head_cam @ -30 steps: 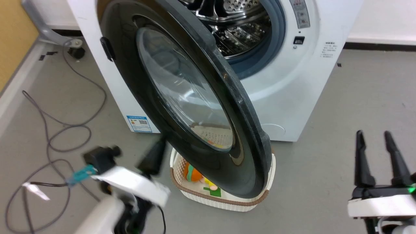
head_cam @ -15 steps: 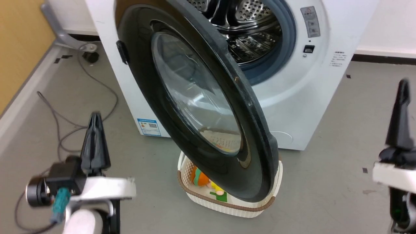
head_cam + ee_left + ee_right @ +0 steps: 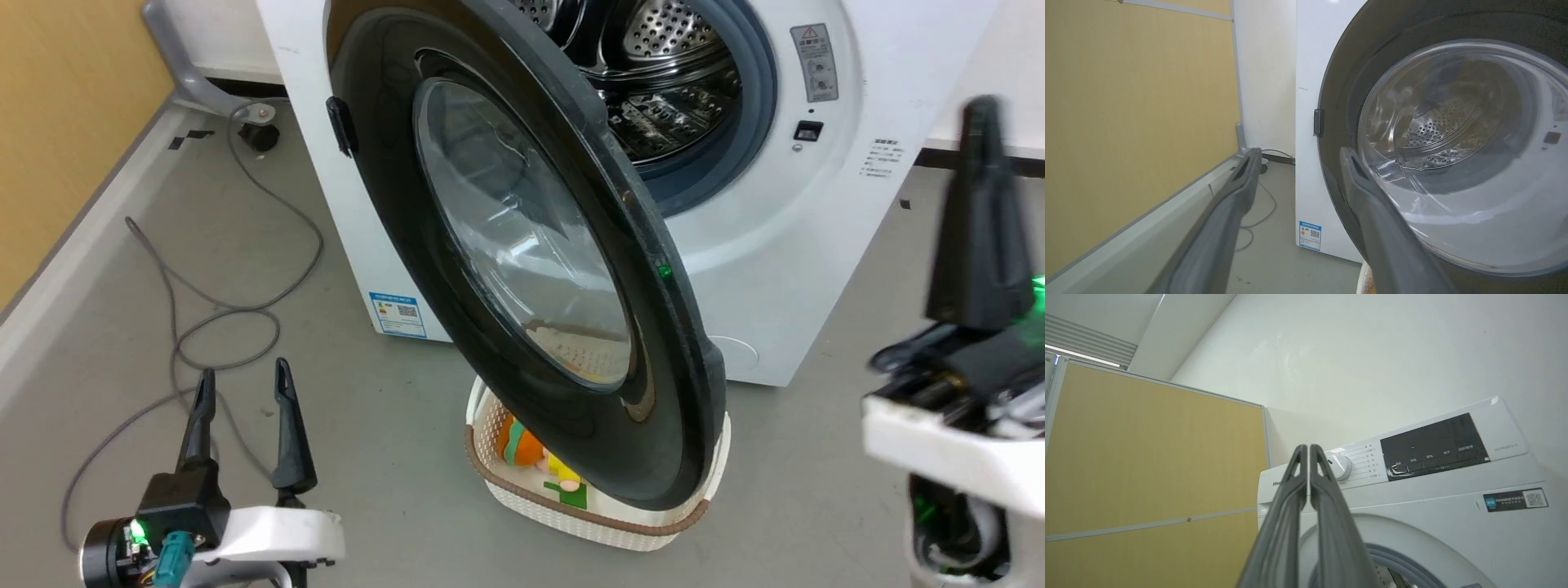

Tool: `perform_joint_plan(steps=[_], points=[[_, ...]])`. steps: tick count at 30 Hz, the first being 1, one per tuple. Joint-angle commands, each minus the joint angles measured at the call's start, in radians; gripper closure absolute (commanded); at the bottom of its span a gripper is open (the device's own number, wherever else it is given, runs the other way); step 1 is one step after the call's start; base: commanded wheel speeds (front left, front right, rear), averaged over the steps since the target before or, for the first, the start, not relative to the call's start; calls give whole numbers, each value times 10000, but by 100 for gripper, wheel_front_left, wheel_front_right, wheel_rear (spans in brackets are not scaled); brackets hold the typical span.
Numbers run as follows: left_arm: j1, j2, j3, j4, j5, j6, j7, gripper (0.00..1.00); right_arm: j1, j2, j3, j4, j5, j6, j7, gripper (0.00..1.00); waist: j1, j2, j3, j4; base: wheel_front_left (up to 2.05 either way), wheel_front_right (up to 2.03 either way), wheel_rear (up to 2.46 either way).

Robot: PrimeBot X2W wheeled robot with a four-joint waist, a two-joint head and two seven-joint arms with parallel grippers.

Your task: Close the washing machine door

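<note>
Washing machine door stands wide open, hinged on the robot's left of the washing machine. Its free edge hangs over a cream basket on the floor; contact with the rim, cannot tell.

Risks, as judged:
- A push on the bulging glass may skid off the curve.
- A weak shove may leave the latch uncaught.
- The right tool, if in the swing path, may get pinched against the gasket.
- The loose cable near the left arm could snag.

Left tool sits about level with the door's middle on the hinge side, fingers forward and spread, grasping nothing. Right tool is raised, fingers pressed together, empty, aimed at the control panel.
</note>
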Motion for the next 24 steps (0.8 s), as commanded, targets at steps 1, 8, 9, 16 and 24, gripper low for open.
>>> perform_joint_plan(steps=[1, 8, 9, 16, 24], points=[[141, -60, 54, 13, 156, -89, -43, 0, -179, -224, 311, -132, 212, 8, -44, 100, 0, 0, 15, 41, 0, 0, 0], [178, -348, 248, 86, 508, -374, -43, 0, -316, -1399, 2675, -81, 588, 8, -44, 100, 0, 0, 31, 75, 0, 0, 0], [178, -385, 263, 81, 546, -401, -43, 0, -314, -1550, 3046, 18, 631, 8, -44, 100, 0, 0, 26, 69, 0, 0, 0], [194, -556, 395, 46, 783, -512, -43, 0, -382, -2603, 5659, 797, 597, 8, -44, 100, 0, 0, -8, -18, 0, 0, 0], [227, -665, 562, -22, 896, -550, -43, 0, -341, -3291, 7450, 2200, -142, 8, -44, 100, 0, 0, -23, -175, 0, 0, 0]])
